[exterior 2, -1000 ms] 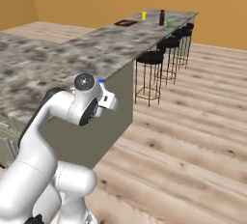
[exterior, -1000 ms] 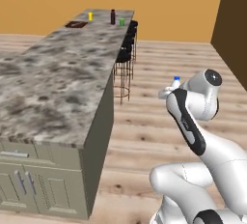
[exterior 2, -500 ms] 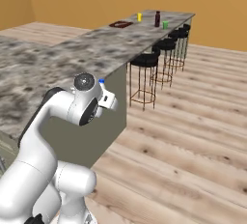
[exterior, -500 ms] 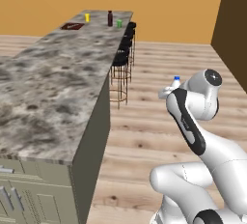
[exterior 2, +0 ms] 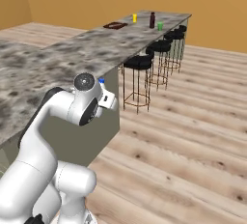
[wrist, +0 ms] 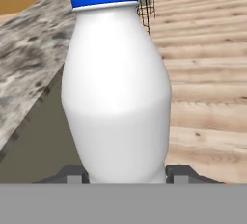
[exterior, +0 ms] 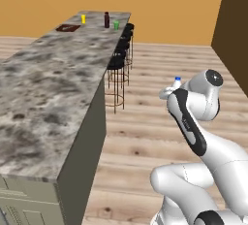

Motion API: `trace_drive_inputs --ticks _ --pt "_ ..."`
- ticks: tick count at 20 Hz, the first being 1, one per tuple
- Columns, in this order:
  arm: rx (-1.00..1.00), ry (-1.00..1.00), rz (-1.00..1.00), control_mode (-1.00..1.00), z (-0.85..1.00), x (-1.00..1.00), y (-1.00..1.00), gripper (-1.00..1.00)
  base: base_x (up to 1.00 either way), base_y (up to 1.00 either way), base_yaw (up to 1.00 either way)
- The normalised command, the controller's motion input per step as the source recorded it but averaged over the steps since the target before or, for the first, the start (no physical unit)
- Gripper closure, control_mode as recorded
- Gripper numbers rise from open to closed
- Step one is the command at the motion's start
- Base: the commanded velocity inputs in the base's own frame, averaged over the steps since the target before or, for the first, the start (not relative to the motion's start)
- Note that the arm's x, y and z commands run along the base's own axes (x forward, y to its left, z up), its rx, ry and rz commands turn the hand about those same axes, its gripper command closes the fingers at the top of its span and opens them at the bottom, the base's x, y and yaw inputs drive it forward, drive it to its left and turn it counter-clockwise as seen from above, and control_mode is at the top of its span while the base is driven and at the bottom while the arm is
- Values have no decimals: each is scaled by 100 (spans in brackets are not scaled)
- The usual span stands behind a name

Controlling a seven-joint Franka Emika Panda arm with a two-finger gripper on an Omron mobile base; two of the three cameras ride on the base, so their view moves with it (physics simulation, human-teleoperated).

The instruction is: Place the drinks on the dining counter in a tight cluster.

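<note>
My gripper [wrist: 124,175] is shut on the small water bottle [wrist: 116,88], a pale bottle with a blue cap, its fingers [wrist: 72,175] pressed on the base. From the base views only the blue cap of that water bottle [exterior: 178,80] [exterior 2: 101,80] peeks over my folded arm, out over the wooden floor beside the dining counter [exterior: 58,73] [exterior 2: 96,44]. At the counter's far end stands a dark maroon bottle [exterior: 106,19] [exterior 2: 152,20]. The wine bottle is that maroon bottle.
A yellow cup [exterior: 83,19] [exterior 2: 134,18], a green cup [exterior: 116,25] [exterior 2: 160,25] and a dark flat board [exterior: 68,27] [exterior 2: 115,25] sit near the maroon bottle. Black bar stools [exterior: 116,64] [exterior 2: 137,63] line the counter's floor side. Beige cabinet fronts [exterior: 24,204] show at the near corner.
The whole scene has shifted: the base has driven along the counter, so its far end looks nearer. My arm keeps its pose with the water bottle held.
</note>
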Motion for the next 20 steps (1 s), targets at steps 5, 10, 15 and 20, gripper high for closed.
trace_drive_inputs --ticks 5,10,15,20 --pt "0 0 0 100 0 0 0 100 40 -40 0" --pt "0 0 0 100 0 0 0 100 41 -40 0" --pt "0 0 0 100 0 0 0 100 44 -40 0" --pt "0 0 0 100 0 0 0 100 42 -40 0"
